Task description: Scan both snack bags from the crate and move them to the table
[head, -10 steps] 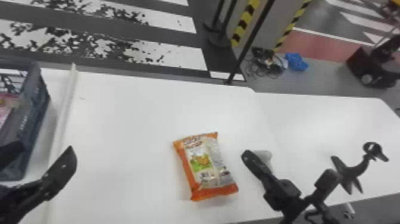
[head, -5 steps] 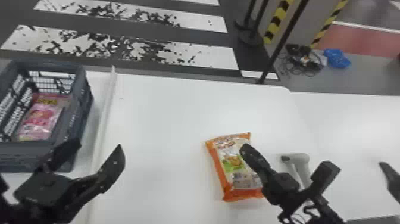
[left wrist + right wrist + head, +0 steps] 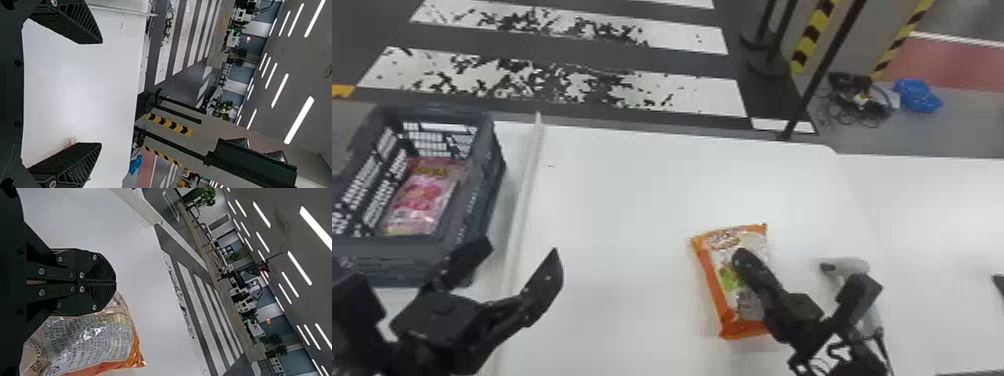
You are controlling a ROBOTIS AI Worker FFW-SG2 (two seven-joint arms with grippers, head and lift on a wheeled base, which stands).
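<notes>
Head view: over the last second the view swings left, bringing much more of the crate [image 3: 482, 200] in, and the right pincer [image 3: 743, 257] shifts leftward against the orange bag [image 3: 708, 272], from just beside it to in front of its face. The orange bag lies on the bench [image 3: 622, 200], with the scanner [image 3: 854, 265] near it, past that pincer. The pink bag [image 3: 419, 200] lies in the crate. The left pincer [image 3: 519, 246] is just beside the crate, over the bench, fingers apart.

Left wrist view: the left pincer's two fingers stand wide apart with nothing between them, bare bench beyond.

Right wrist view: the right pincer's fingers are together, gripping nothing, close by the orange bag, whose printed side shows; whether they touch it I cannot tell.

The orange bag seems set down, and the step in hand looks like bringing the shut right pincer to it. Whether either is scanned cannot be told. The next move likely calls for the left pincer to go over the crate wall, fingers apart, and lower onto the pink bag.
</notes>
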